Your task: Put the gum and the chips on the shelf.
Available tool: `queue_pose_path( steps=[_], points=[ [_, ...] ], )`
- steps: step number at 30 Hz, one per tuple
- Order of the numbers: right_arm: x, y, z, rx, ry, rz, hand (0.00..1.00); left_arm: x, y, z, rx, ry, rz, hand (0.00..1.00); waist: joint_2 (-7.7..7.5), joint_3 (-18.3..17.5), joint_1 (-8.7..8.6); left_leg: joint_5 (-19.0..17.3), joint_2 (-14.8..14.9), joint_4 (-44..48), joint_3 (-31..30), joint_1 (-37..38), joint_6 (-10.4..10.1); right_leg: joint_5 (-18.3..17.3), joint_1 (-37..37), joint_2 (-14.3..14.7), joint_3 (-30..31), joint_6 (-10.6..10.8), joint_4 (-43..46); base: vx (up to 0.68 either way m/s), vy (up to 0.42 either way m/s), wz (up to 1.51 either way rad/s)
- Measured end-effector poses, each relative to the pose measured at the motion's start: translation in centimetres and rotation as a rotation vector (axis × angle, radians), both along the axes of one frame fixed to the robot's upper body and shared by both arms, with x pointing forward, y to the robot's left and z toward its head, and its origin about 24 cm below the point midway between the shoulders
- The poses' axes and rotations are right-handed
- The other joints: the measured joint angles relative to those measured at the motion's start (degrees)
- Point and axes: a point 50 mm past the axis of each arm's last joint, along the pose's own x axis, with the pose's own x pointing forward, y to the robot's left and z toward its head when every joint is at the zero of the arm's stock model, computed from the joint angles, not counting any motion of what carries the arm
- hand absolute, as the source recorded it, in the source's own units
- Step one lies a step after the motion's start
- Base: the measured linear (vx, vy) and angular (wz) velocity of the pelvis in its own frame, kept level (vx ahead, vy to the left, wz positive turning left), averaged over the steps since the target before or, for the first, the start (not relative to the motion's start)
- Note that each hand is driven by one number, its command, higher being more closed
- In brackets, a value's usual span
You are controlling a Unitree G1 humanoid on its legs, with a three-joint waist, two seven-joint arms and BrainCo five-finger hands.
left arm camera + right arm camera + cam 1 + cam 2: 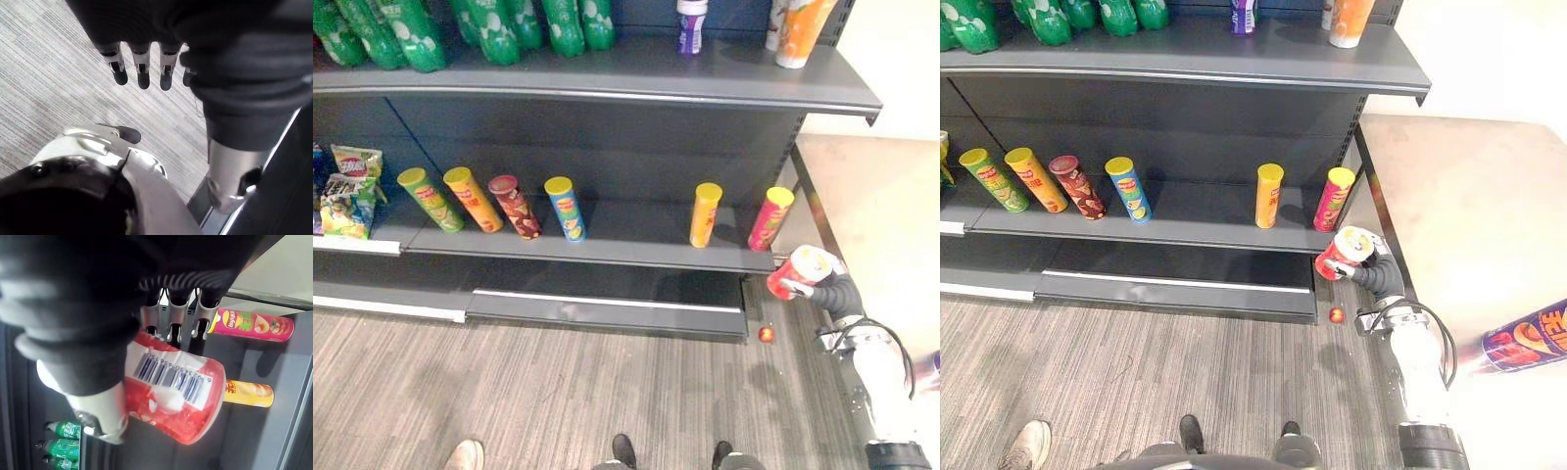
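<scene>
Gum tub (171, 401), red, white-lidded, barcoded, sat clasped in our right hand (820, 290); our left hand (142, 58) hung slack, empty.

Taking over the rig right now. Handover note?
Left hand: open, idle above the floor.
Right hand: shut on the red gum tub, held in front of the right end of the lower shelf, near the pink can.
Done: gum is in hand, not yet shelved.
Left: set the gum on the shelf, then fetch the purple chips can lying off to the robot's right.
</scene>
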Motion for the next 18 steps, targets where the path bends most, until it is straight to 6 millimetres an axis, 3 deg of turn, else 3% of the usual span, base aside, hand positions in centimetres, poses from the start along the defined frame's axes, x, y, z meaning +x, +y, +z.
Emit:
queue_pose_path(
  steps=[4,14,17,18],
  points=[
    [0.9,0.3,1.1,0.000,-0.042,0.017,1.00,0.3,0.0,0.0,0.002,0.014,-0.049,0.00,0.01,-0.01,-0.02,0.16,0.25,0.00,0.23,0.62,0.23,0.17,0.26,0.35,0.47,-0.12,-0.04,0.06,-0.013,-0.09],
    [4.3,1.2,7.1,0.020,-0.208,0.057,1.00,0.6,0.0,-0.1,-0.008,0.031,-0.073,0.00,-0.18,-0.13,0.56,0.00,0.93,-0.10,1.42,1.65,0.00,0.94,0.93,1.18,1.94,-0.75,-0.76,0.00,0.001,-0.06],
    [4.8,1.3,7.3,0.079,-0.189,0.069,1.00,0.6,0.0,-0.1,-0.009,0.032,-0.083,0.00,-0.14,-0.17,0.82,0.02,0.91,-0.11,1.20,1.79,-0.13,0.86,1.11,1.24,1.65,-0.83,-0.82,0.00,0.000,0.00],
    [6.4,2.7,4.9,0.135,-0.028,0.134,1.00,0.9,0.1,-0.1,-0.011,0.053,-0.113,0.00,-0.11,-0.56,1.65,-0.10,0.48,-0.15,-0.81,1.69,-0.37,0.95,3.06,1.13,-0.31,-0.70,-2.69,0.00,0.000,0.00]
  ],
)
